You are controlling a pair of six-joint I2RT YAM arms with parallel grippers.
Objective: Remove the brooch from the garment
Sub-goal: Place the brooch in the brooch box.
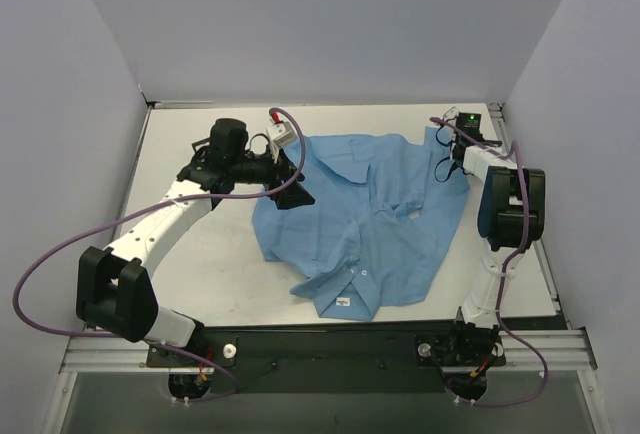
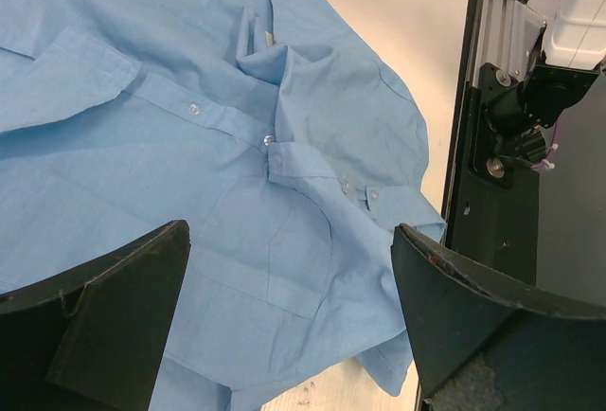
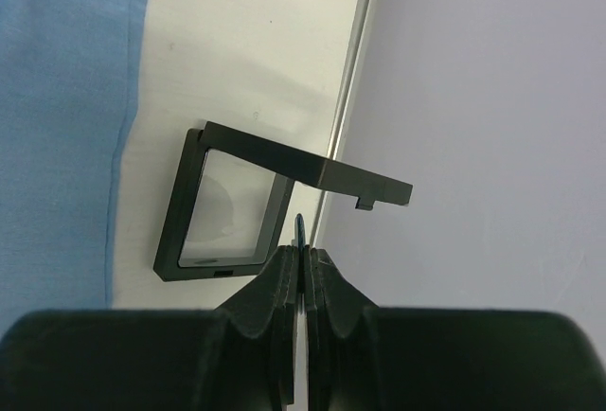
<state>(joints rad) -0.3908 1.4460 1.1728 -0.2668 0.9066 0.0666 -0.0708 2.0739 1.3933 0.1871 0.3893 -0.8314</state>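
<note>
Light was bright, even, from overhead; shadows beside the shirt (image 1: 370, 224) were faint; nearest fingers (image 3: 270, 312) were dark, slightly soft.

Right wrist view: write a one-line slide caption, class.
Right gripper pinches the brooch edge-on by an open black frame, garment alongside.

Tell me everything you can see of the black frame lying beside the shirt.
The black frame is a thin square case, plastic by its look, with a clear pane in its base. Its lid is hinged open, raised at a slant. It lies on the white table, apart from the blue shirt, near the table's edge. The shut right hand sits before it, pinching what seems the brooch edge-on.
</note>
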